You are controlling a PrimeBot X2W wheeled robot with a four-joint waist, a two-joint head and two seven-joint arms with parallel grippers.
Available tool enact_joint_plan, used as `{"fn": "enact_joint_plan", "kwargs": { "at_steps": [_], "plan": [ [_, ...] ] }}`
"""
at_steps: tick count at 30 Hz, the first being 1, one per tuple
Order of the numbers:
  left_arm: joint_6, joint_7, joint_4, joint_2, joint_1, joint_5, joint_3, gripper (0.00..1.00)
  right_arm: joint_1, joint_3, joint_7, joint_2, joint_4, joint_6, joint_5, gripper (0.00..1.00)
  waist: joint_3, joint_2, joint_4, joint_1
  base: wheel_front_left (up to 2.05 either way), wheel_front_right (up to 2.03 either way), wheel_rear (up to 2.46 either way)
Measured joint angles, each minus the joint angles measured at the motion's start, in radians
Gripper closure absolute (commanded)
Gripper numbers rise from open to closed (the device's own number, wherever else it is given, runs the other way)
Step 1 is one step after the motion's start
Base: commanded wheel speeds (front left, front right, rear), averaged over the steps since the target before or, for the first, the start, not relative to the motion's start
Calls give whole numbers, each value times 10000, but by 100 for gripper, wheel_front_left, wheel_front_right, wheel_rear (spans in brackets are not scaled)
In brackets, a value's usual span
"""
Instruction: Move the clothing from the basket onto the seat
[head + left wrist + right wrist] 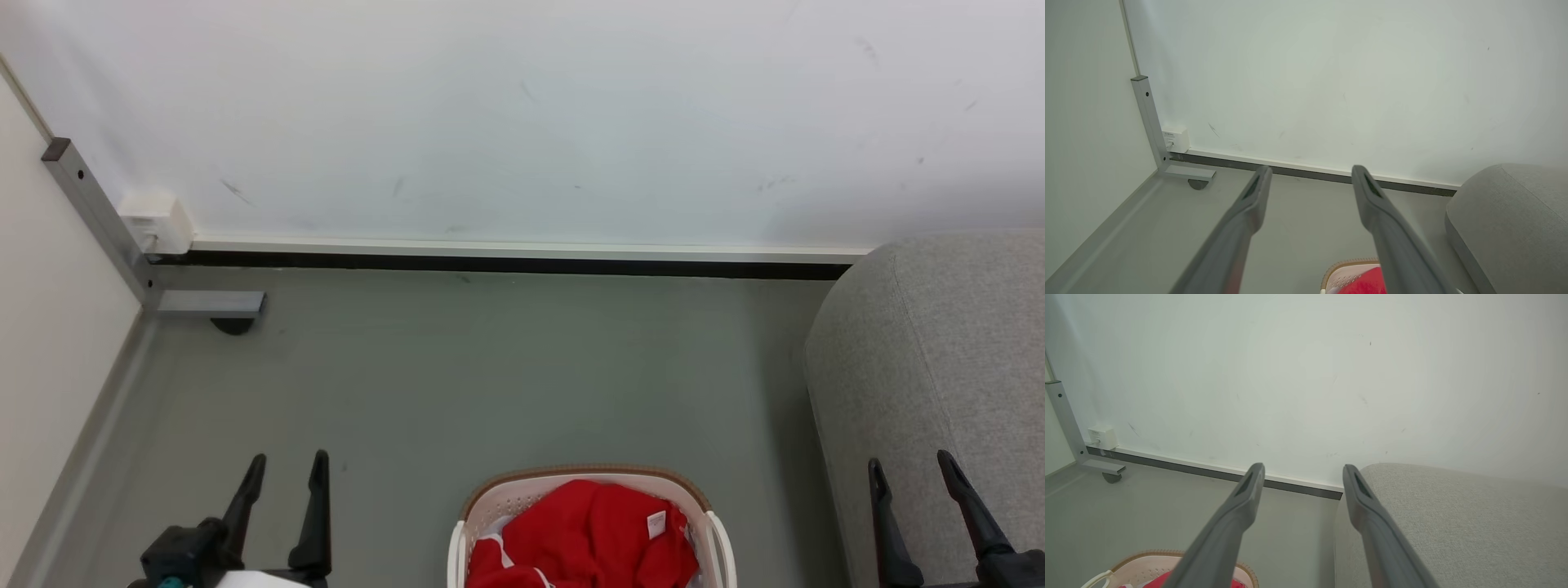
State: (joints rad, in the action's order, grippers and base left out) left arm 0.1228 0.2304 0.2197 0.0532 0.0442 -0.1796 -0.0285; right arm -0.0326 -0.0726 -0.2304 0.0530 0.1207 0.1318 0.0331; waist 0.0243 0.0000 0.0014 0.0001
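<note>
You found the clothing [588,531] heaped inside the basket [482,502] at the bottom centre of the head view, with none of it on the seat [922,367]; by that layout the transfer had not yet begun; the garment was bright red soft fabric, crumpled in loose folds, with white stripe trim along one lower edge and a small white label [656,523] facing up; treat it as limp material that would probably sag and trail when lifted, so a raised fold looked like the most practical pinch point; the basket was oval cream-white plastic with perforated walls and a brown rim, standing on the dull green-grey floor [490,367] near the seat's rounded end, a placement that probably kept the carry short; the seat was light grey coarse-weave upholstery with a seam running along its corner; the left gripper [290,457] hovered over bare floor to the basket's left, its two long dark fingers apart and holding nothing; the right gripper [910,459] hung in front of the seat's end, fingers likewise spread and empty; the pair flanked the basket, which read as a ready posture before a reach; behind stood a smooth pale wall [522,122] with faint scuffs, a white skirting [522,247], and a grey metal post [90,212] in the left corner with a small white box [155,220] beside it
</note>
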Motion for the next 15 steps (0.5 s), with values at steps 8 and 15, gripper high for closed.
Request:
{"fn": "enact_joint_plan", "kwargs": {
  "at_steps": [8, 15],
  "plan": [
    [15, 169, 81, -4, -12, 608, -19, 0, -86, 33, -169, -8, -10, 0, -596, 0, 2, 0, -112, 0, 0, 0, 0],
    [35, 278, 100, -6, -12, 1131, -4, 0, -114, 38, -268, -13, -46, 0, -1129, 0, 20, 0, -173, -1, 0, 0, 0]
  ]
}}
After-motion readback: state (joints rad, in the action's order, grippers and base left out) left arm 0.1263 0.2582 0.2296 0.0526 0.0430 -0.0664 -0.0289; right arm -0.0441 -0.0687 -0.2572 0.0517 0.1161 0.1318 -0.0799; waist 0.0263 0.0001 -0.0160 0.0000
